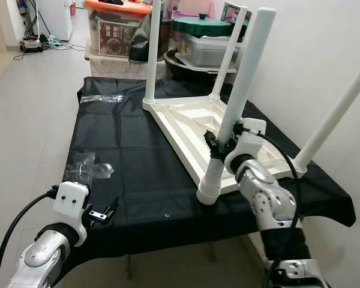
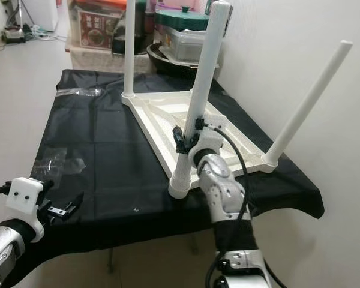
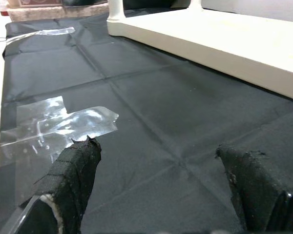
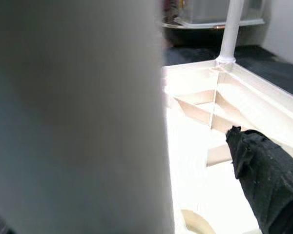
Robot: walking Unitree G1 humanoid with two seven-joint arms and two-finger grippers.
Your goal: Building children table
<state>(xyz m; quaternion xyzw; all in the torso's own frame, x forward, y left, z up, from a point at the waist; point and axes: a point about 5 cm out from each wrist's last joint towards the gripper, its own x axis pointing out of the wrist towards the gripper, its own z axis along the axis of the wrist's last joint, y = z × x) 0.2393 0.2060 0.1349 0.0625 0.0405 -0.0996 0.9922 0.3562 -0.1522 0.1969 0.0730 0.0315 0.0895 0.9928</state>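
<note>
Head views: cream-white ribbed plastic tabletop (image 1: 192, 123) lies upside down on the surface covered in black creased cloth (image 1: 132, 162), toward the wall side. Four round white plastic tube legs stand up from its corners. Near leg (image 1: 237, 105) has its long axis tilted from vertical, top leaning away from the robot, base socket at the near corner of the tabletop, just at the cloth edge. Right-hand leg (image 1: 336, 114) slants up toward the wall, its top cut off by the left eye frame. The two far legs (image 1: 153, 51) look close to upright; the top of the left one runs out of frame too.

Right gripper (image 1: 219, 143) is open around the near leg, low on the tube, above the socket. Left gripper (image 1: 105, 211) hangs over the near cloth edge, fingers apart, holding nothing. Crumpled clear plastic wrap (image 1: 87, 168) lies on the cloth just beyond it. Stacked storage boxes with orange and green lids (image 1: 117, 24) sit behind the surface; their contents are hard to make out.

Left wrist view: two black, rough-textured fingertips (image 3: 75, 175) spread wide over the matte cloth. Glossy wrap beyond the left one, away from the tabletop's smooth side wall.

Right wrist view: blurred white tube right up against the lens. One black finger (image 4: 263, 170) is visible beside it, the other hidden behind the tube. Underside ribs of the tabletop are overexposed.
</note>
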